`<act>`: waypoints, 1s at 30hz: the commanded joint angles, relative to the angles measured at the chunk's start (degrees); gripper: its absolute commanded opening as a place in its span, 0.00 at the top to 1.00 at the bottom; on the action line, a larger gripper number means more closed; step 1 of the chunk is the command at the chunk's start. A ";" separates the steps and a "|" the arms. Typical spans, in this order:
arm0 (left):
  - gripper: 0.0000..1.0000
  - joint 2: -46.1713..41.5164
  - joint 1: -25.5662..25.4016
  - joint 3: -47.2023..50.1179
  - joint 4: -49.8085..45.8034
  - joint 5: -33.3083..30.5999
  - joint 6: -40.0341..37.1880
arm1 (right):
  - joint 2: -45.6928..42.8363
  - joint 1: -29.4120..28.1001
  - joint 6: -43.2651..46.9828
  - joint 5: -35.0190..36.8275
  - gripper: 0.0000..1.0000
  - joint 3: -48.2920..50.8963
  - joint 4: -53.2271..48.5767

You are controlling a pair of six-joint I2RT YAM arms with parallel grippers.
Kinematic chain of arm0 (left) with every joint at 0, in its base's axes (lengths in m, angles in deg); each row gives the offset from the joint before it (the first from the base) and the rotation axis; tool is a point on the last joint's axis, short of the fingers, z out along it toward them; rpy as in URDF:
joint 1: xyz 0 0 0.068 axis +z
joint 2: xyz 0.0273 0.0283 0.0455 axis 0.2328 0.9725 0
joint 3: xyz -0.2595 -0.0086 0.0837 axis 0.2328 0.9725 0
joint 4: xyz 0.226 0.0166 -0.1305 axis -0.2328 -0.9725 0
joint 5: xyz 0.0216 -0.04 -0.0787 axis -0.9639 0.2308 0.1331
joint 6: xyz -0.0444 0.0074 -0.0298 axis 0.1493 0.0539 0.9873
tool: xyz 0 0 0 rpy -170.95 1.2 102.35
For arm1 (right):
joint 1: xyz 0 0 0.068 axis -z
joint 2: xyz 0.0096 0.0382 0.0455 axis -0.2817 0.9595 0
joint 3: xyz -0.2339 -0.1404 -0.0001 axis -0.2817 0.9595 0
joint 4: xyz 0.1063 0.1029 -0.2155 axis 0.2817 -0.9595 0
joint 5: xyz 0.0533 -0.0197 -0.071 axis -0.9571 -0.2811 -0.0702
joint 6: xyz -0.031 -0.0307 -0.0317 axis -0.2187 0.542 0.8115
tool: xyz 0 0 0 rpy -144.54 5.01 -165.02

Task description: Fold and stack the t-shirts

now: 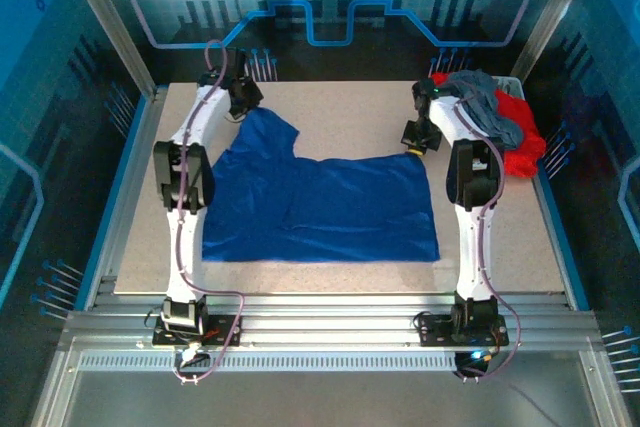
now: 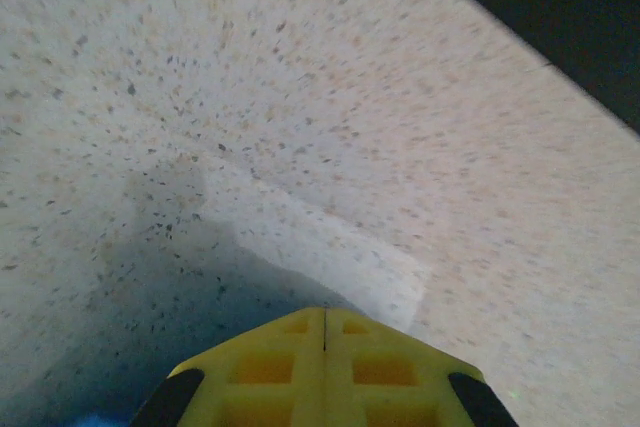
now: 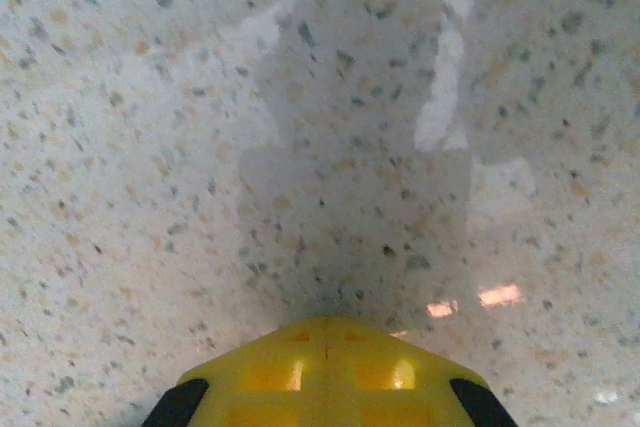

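Observation:
The royal-blue t-shirt (image 1: 320, 207) lies spread across the middle of the table, its far left part drawn up into a peak. My left gripper (image 1: 247, 105) sits at that peak, shut on the cloth. In the left wrist view its yellow fingertips (image 2: 324, 312) meet over bare table, with a sliver of blue cloth (image 2: 95, 419) at the lower left. My right gripper (image 1: 411, 145) is shut at the shirt's far right corner. Its closed tips (image 3: 325, 322) hover just over the speckled tabletop, and the pinched cloth is hidden under the fingers.
A slate-grey t-shirt (image 1: 490, 97) lies crumpled on bright red t-shirts (image 1: 520, 142) at the table's far right edge, behind the right arm. Bare speckled tabletop (image 1: 350, 112) shows beyond the blue shirt. Metal frame posts stand at the back corners.

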 commanded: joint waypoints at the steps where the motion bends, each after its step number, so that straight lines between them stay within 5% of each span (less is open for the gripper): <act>1: 1.00 -4.41 0.00 3.64 1.26 0.87 -0.47 | -4.15 -0.53 0.55 -0.23 1.00 2.15 -0.37; 21: 1.00 -21.87 0.08 22.61 3.33 1.95 0.32 | -12.54 -0.08 1.99 -0.50 1.00 9.73 4.35; 22: 1.00 -22.46 0.10 23.43 3.47 2.36 0.32 | -11.68 0.28 2.37 -0.35 0.98 8.84 3.37; 25: 1.00 -22.67 0.10 24.43 3.76 3.77 0.21 | -8.37 1.12 3.58 -0.59 0.67 5.87 1.19; 30: 1.00 -22.74 0.11 25.24 4.52 3.87 1.54 | -2.98 0.69 4.43 -0.67 0.52 1.83 0.35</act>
